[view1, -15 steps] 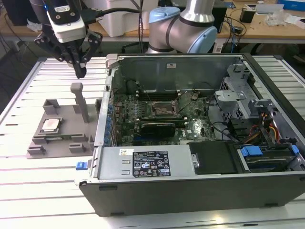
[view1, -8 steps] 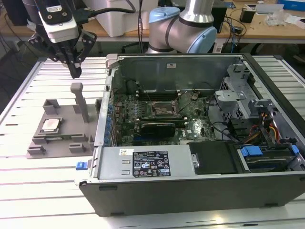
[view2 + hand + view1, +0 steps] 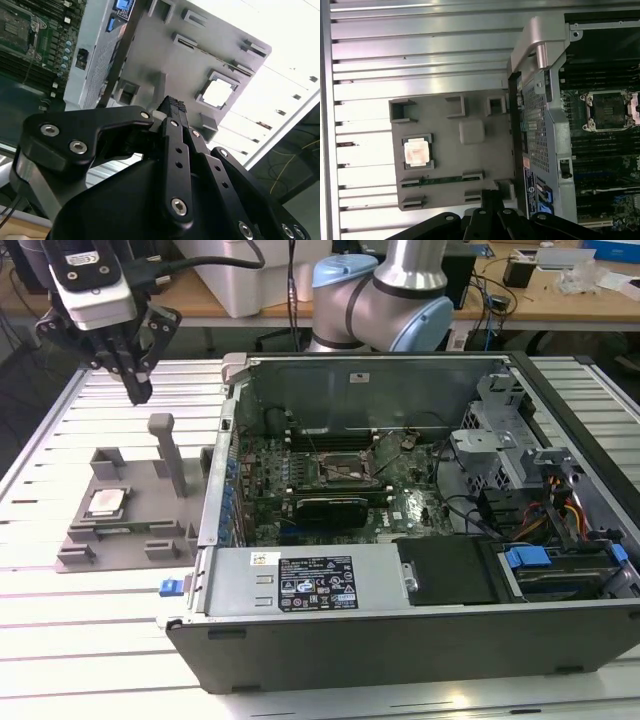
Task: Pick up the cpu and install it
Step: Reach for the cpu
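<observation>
One cpu (image 3: 106, 502), one hand (image 3: 137, 393), seemingly closed

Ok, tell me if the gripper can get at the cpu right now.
Probably yes: the cpu lies uncovered in the grey holder, and the gripper hangs above that holder with nothing between.

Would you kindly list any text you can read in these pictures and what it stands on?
Black label on the computer case: print too small to read.
White sticker beside it: unreadable.
Blue sticker on the case's wall: blurred.
</observation>
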### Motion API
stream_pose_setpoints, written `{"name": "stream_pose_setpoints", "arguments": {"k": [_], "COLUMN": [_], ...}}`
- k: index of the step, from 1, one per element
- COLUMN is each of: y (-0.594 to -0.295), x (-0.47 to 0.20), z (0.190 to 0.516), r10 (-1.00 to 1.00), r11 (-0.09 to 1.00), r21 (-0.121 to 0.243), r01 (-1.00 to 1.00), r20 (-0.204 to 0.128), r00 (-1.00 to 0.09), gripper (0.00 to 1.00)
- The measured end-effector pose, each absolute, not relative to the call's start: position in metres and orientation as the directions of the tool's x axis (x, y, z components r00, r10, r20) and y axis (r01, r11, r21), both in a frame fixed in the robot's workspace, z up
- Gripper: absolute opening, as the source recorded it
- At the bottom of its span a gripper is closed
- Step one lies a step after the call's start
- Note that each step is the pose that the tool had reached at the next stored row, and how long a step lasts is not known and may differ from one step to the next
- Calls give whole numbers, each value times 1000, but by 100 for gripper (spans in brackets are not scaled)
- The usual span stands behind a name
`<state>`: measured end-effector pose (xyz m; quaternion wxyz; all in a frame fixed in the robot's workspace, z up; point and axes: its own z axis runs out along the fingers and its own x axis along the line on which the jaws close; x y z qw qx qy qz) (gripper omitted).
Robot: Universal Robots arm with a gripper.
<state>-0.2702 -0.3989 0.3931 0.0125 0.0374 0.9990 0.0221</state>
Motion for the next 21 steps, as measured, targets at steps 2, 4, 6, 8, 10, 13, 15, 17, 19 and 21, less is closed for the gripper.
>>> {"name": "stream_pose_setpoints", "arguments": {"k": [2,4,6,8,10,13,15,17,19,21], "y": [-399,-399,-399,-399,-399,-399,-399,-399,-399,-399], "x": [-276,-279,-282,-287,-289,-295,-299,-303,-309,-312], "z": [393,393,393,393,393,393,393,393,393,393], "r10": [75,75,75,75,75,75,75,75,75,75], "r11": [996,996,996,996,996,996,996,996,996,996], "r21": [45,45,45,45,45,45,45,45,45,45], "r01": [74,74,74,74,74,74,74,74,74,74], "r20": [-23,-23,-23,-23,-23,-23,-23,-23,-23,-23], "r00": [-997,-997,-997,-997,-997,-997,-997,-997,-997,-997], "gripper": [11,11,11,11,11,11,11,11,11,11]}}
